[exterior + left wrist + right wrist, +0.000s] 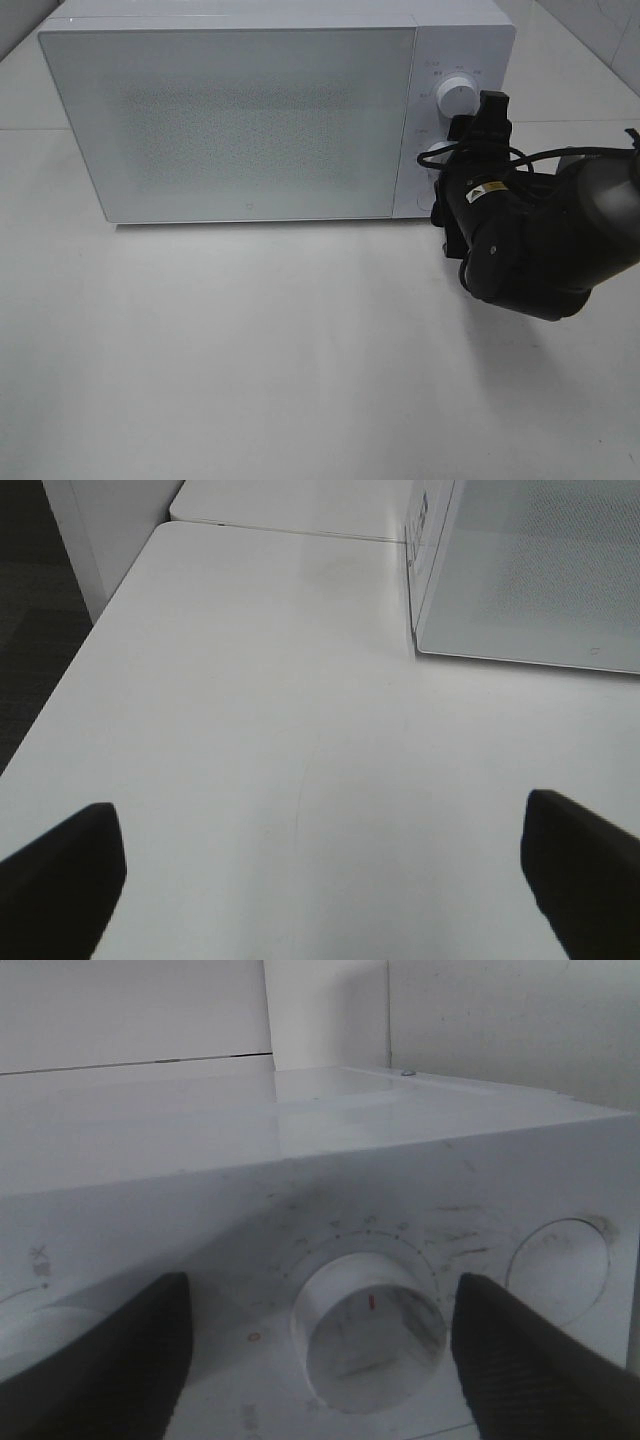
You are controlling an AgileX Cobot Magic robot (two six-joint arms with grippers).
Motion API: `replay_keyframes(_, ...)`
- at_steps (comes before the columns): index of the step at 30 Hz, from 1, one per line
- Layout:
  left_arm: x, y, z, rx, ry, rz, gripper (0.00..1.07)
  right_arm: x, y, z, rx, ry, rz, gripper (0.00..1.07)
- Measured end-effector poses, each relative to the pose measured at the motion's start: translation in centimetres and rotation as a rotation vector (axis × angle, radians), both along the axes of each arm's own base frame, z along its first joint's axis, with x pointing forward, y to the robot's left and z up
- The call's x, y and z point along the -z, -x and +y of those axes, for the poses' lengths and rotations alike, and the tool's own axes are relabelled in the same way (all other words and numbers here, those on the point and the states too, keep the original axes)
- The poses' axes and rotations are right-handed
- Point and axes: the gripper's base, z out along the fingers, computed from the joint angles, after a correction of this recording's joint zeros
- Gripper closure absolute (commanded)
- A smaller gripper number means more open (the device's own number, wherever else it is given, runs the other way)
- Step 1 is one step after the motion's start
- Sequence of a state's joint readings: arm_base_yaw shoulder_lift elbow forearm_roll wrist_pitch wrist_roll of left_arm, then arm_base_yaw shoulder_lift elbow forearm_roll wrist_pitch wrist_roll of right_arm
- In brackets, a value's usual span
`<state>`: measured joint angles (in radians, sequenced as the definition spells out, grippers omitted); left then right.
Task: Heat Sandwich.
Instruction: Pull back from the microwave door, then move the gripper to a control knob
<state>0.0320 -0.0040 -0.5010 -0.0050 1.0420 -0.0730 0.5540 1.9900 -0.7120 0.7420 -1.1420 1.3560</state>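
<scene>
While right claw (320, 1290) hangs spread round microwave dial (370, 1335), fingers (110, 1350) flank it: one w/ clear gap, other just beside dial rim, no pinch. Red mark on dial face. Second round knob (558, 1270) next to it, same panel. Right arm (540, 240) blocks lower ctrl panel in high view; upper knob (456, 95) visible. Microwave (240, 120) door shut, frosted. Left claw (320, 815) spread wide above desk (250, 680), near microwave's front corner. Sandwich: can't tell where, not visible in any view.
</scene>
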Motion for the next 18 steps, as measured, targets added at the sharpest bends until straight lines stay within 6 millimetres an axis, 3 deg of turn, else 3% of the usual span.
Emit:
replay_keyframes(12,0.0,0.0,0.0,0.0,0.0,0.0,0.03,-0.1,0.3,0.2,-0.058,0.038,0.015,0.32)
replay_keyframes(18,0.0,0.0,0.0,0.0,0.0,0.0,0.03,-0.9,1.6,0.1,-0.146,0.085,0.054,0.32)
